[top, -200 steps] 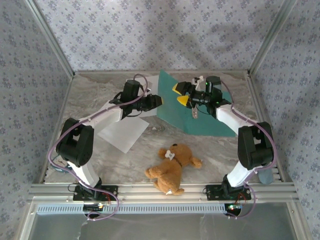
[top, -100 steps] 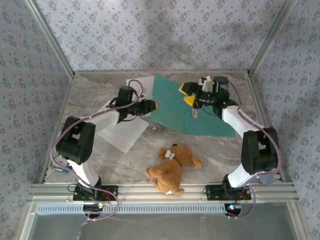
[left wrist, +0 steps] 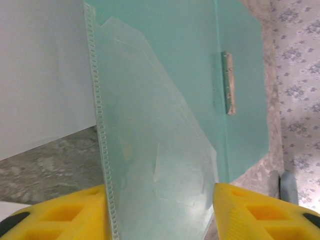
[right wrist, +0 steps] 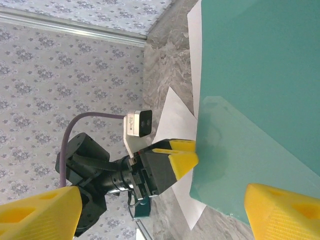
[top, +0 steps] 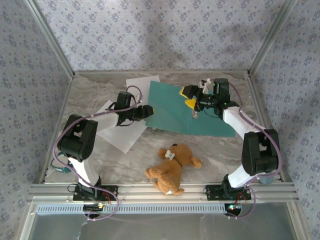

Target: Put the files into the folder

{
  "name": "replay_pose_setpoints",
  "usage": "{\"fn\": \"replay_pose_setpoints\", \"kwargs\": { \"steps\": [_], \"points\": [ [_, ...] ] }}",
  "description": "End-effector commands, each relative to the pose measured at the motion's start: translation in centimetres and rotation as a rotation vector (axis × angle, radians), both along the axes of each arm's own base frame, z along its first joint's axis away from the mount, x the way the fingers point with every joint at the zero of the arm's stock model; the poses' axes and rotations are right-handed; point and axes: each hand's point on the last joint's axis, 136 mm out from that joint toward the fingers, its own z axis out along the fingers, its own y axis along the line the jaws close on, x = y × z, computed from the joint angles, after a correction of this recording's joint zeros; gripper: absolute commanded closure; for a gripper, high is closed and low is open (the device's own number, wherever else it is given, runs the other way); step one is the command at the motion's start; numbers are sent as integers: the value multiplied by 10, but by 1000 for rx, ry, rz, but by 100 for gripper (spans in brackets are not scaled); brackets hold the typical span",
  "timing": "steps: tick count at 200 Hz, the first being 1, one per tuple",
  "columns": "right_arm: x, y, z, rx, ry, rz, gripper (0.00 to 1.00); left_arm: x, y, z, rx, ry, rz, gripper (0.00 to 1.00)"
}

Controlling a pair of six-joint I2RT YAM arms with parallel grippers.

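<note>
The marble bench (top: 220,145) carries everything. On it, right of centre, the teal folder (top: 200,112) lies open, inner face up, its left cover still coming down. The files are both outside it, to its left. One white sheet (top: 140,85) sits at the far side, with its edge seemingly tucked under the folder's left border, though we cannot be sure of the overlap. The other sheet (top: 122,135) lies nearer, under the left arm. A teddy bear (top: 172,167) lies near the front, apart from the papers.

The left hand (top: 146,111) is low at the folder's left edge. Its yellow fingers are spread and grip nothing, with the folder's corner still raised between them. The right hand (top: 189,96) hovers over the folder's middle, released and empty.

Inside the folder we see a translucent pocket (left wrist: 150,150) and, smaller, the metal clip (left wrist: 228,82) at the spine.

We judge that no sheet has gone in yet. The risks:
- Thin paper lying flat on stone gives the fingers no edge, so a pinch may crease it.
- Dragging a sheet could push the light folder sideways unless the right hand pins it.
- A leading corner could snag on the pocket's lip or the clip and buckle.
</note>
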Motion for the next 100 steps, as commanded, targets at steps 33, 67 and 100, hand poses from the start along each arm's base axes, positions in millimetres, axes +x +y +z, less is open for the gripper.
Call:
{"fn": "replay_pose_setpoints", "kwargs": {
  "steps": [33, 67, 100],
  "points": [
    [-9, -4, -6, -58, -4, 13, 14, -11, 17, -20, 89, 22, 17, 45],
    [-12, -4, -12, -118, 3, 15, 14, -20, 24, -16, 123, 15, 15, 44],
    [-14, 7, -13, -159, -11, 49, 14, -25, 37, -1, 188, -3, 38, 43]
  ]
}}
